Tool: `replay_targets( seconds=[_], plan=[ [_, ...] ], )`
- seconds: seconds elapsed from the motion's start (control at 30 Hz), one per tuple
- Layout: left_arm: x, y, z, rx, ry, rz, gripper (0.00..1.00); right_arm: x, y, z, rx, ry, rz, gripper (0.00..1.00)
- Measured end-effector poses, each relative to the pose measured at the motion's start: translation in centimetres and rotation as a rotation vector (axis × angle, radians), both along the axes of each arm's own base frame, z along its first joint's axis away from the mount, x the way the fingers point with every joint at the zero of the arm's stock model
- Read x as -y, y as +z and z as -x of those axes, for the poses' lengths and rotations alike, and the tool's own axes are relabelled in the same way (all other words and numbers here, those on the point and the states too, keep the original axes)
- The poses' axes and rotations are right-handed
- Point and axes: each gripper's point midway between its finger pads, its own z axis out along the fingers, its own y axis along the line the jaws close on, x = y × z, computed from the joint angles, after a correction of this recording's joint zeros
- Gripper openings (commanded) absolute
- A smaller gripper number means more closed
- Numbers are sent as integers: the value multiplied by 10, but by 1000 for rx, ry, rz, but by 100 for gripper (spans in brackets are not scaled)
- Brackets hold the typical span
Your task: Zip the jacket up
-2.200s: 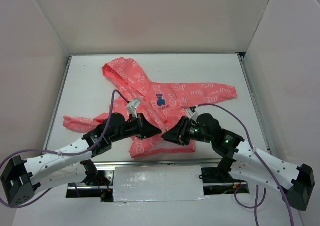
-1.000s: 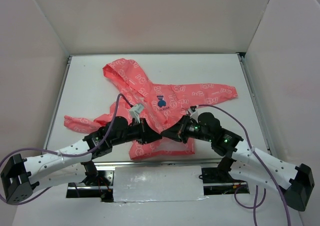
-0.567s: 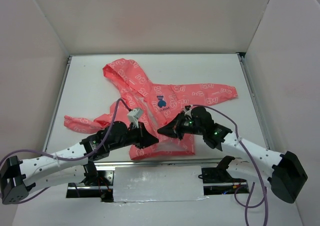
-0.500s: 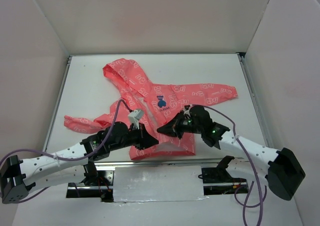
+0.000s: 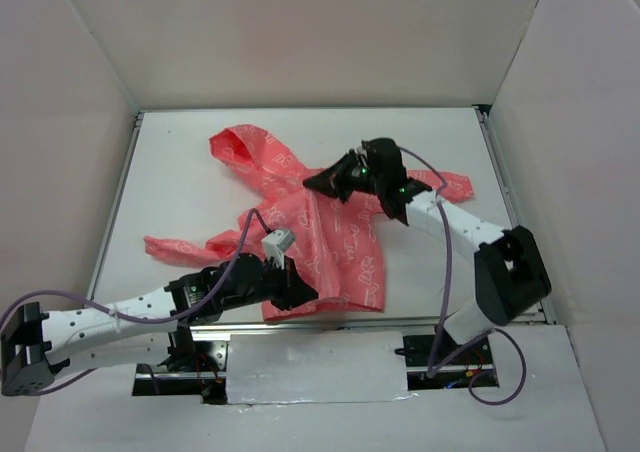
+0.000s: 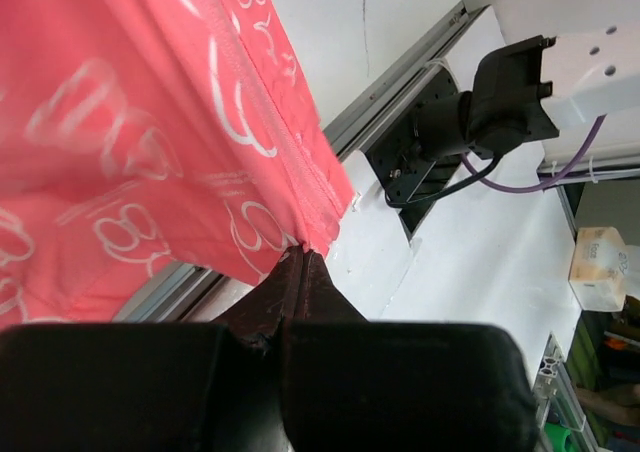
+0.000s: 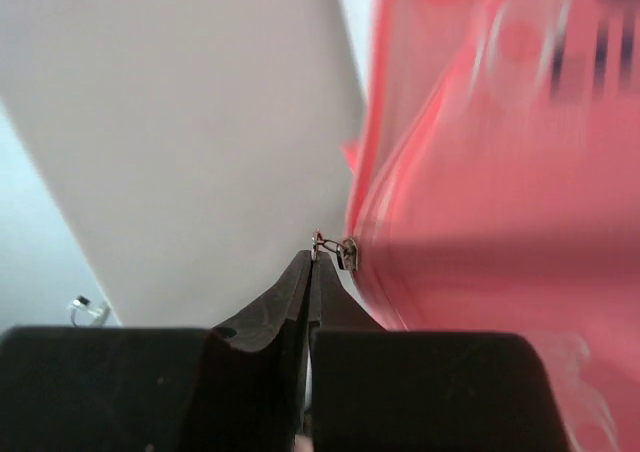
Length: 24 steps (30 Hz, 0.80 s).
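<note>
The zipper pull is being held up at the chest of the jacket, having been carried there from near the hem by the right gripper within the last second, so most of the front is being judged closed. The jacket is being kept spread on the table, its pull pinched tight by that gripper and its hem corner clamped by the clenched left gripper.

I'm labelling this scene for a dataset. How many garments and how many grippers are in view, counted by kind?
Jacket: 1
Grippers: 2 (left gripper, right gripper)
Total: 3
</note>
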Motion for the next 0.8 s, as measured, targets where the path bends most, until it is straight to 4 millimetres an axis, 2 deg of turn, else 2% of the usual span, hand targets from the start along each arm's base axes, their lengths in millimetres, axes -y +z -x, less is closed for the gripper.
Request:
replay_targets(
  seconds=[0.1,0.17,0.27,0.43,0.47,0.5,0.53,0.6,0.7,0.73,0.77,0.8],
  plan=[
    [-1,2,1,9,9,-6,0,-3,33,-58,88,-43,-22,0],
    [1,9,2,18,14,-6,0,-2,56,-104,138,-82,-41,0],
    [4,24,3,43,28,0,0,10,88,-174,204,-153,-65,0],
    [-9,73,-46,172,301,72,0,27,133,-246,203,-129,-134,0],
    [-10,81,-43,158,297,91,0,34,151,-269,252,-177,-157,0],
    [-6,78,-27,137,233,81,0,48,171,-293,340,-251,-186,0],
    [-3,71,-8,111,156,59,0,72,186,-313,390,-329,-221,0],
    [-5,54,16,69,68,-6,0,133,199,-338,436,-480,-250,0],
    [-14,31,20,32,62,-111,0,221,188,-350,420,-654,-222,0],
    [-16,27,19,29,67,-143,0,240,182,-350,418,-686,-216,0],
    [-17,26,17,29,75,-170,0,250,175,-344,401,-702,-208,0],
    [-17,27,16,32,79,-189,0,253,165,-337,377,-707,-197,0]
  ],
)
